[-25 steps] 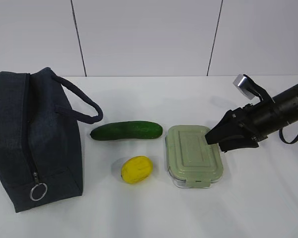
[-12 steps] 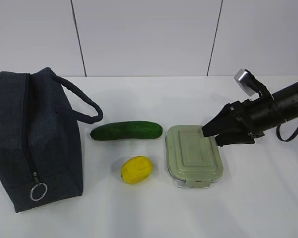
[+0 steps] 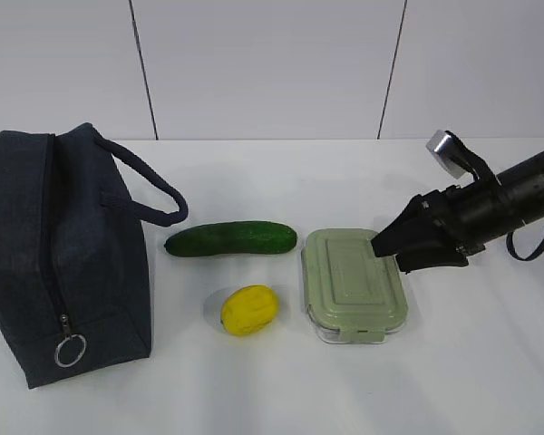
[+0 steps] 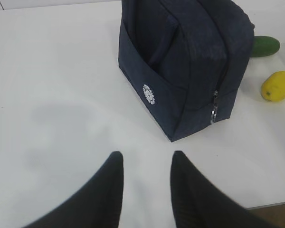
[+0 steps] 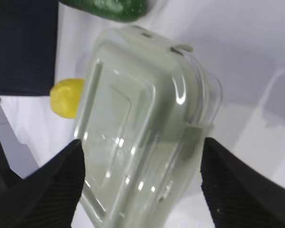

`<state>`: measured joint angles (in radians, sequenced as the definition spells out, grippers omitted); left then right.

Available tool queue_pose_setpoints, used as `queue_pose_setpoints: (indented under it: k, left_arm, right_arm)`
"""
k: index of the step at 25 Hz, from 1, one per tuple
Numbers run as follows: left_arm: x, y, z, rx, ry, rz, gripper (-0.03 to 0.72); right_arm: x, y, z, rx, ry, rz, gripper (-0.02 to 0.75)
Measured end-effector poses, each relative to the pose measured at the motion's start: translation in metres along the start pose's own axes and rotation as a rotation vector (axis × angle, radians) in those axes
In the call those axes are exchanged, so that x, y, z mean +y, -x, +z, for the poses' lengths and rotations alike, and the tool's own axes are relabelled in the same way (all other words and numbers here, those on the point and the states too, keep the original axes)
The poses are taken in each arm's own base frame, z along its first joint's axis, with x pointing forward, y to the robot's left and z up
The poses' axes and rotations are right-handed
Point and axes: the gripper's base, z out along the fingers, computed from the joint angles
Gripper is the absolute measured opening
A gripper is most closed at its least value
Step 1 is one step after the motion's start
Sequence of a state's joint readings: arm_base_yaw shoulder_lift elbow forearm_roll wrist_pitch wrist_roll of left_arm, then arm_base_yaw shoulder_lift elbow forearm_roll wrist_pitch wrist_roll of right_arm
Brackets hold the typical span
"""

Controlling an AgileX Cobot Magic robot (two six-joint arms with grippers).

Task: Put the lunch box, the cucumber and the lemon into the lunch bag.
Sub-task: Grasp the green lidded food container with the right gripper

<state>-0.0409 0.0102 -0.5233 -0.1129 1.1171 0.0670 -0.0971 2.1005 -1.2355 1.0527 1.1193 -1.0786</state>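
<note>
The lunch box (image 3: 354, 285), clear with a pale green lid, lies flat on the table right of centre. My right gripper (image 3: 385, 249) hangs at its far right corner, open wide. In the right wrist view the fingers of that gripper (image 5: 142, 141) stand on either side of the lunch box (image 5: 142, 95), with a thin gap at the right finger. The cucumber (image 3: 231, 239) lies left of the box and the yellow lemon (image 3: 248, 309) sits in front of it. At the far left stands the navy lunch bag (image 3: 63, 254), zipper closed. My left gripper (image 4: 147, 154) is open over bare table, short of the bag (image 4: 190, 57).
The bag's loop handle (image 3: 150, 186) sticks out toward the cucumber, and its silver zipper ring (image 3: 70, 350) hangs at the front. A white wall runs behind the table. Bare white table lies in front of the box and to its right.
My right gripper has barely moved and is still at the lunch box's far right corner. Box, cucumber, lemon and bag have not moved.
</note>
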Motion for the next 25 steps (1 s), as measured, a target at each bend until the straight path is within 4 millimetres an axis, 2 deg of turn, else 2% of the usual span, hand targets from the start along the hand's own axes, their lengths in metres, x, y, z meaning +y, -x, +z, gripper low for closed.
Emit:
queue_pose_setpoints:
  k: [14,25]
  left_arm:
    - [0.0000,0.0000,0.0000,0.000,0.000,0.000,0.242]
    - [0.0000,0.0000,0.0000,0.000,0.000,0.000,0.243]
  right_arm:
    - [-0.0021,-0.0015,0.0003,0.015,-0.018,-0.007,0.576]
    - [-0.0109,-0.0020,0.0092,0.004,0.012,0.039,0.576]
